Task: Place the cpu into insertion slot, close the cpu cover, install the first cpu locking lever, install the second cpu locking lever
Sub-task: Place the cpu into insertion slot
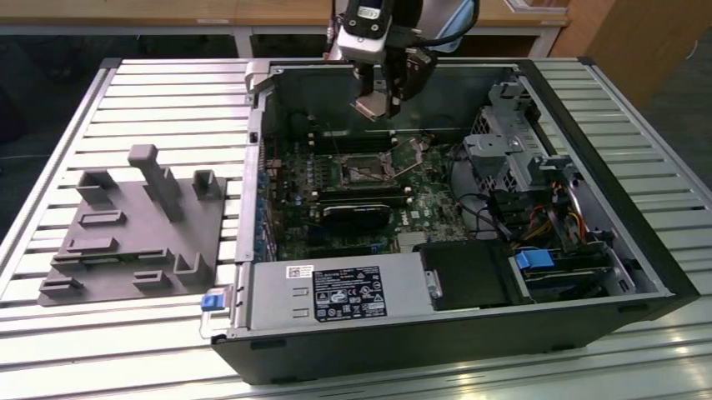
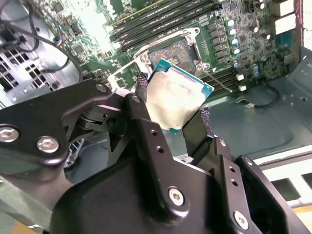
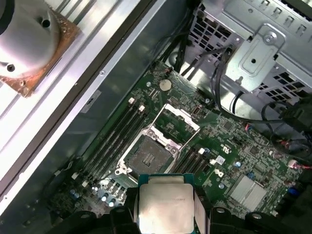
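My gripper hangs over the back of the open computer case, shut on the cpu, a flat silver-topped square chip clamped by its edges between the two black fingers. The cpu is in the air, apart from the board. Below it in both wrist views is the insertion slot, a dark square socket with a metal rim in the green board. The cpu cover, a thin silver frame, stands swung open beside the socket. A thin metal lever lies next to the socket.
Long black memory slots run beside the socket. A black fan housing, the silver power supply box and a drive cage with cables crowd the case. A grey fixture lies on the slatted table at the exterior view's left.
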`<state>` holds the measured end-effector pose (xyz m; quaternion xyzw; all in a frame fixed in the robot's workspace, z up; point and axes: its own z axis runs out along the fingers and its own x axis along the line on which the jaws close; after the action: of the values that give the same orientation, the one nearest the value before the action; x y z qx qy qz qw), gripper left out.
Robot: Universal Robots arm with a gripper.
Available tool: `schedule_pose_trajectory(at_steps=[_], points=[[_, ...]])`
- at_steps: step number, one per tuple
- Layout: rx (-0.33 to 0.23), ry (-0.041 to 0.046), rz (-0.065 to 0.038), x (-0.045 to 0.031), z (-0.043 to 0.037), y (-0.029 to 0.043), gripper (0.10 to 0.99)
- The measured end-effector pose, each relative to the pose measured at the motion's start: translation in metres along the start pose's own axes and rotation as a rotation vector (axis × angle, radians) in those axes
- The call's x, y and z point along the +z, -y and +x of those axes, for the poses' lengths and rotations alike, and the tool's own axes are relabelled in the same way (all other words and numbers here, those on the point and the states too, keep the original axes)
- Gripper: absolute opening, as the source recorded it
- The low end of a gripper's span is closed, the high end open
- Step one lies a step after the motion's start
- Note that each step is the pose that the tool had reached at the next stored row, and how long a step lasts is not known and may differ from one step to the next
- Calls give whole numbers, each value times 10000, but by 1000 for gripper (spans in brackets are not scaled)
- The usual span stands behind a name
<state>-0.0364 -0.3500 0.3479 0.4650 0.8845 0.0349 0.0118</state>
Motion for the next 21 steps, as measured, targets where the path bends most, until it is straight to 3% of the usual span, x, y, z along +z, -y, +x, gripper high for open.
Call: schedule_pose_trajectory(at_steps=[21], points=[[3133,245,-42,56,3,1,541]])
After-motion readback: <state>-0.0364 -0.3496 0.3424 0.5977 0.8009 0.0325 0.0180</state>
